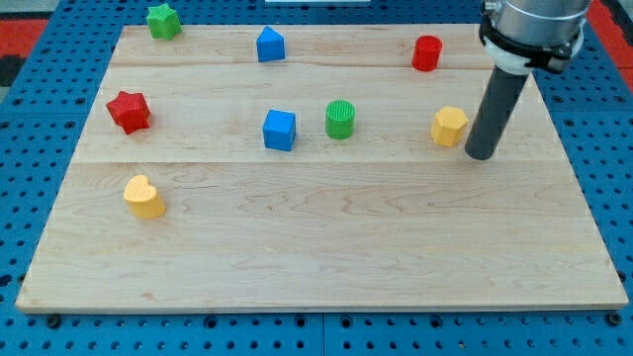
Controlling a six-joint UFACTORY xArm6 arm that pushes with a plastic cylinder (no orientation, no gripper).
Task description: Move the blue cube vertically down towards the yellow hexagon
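The blue cube (280,130) sits on the wooden board (326,247), left of centre. The yellow hexagon (449,127) lies far to its right, at about the same height in the view. My tip (480,155) rests on the board just right of the yellow hexagon, close to it with a small gap. It is far from the blue cube. A green cylinder (339,119) stands between the blue cube and the yellow hexagon, just right of the cube.
A blue house-shaped block (270,44) is at top centre, a red cylinder (426,52) at top right, a green star (163,20) at the top left corner. A red star (129,111) and a yellow heart (144,197) are at the left.
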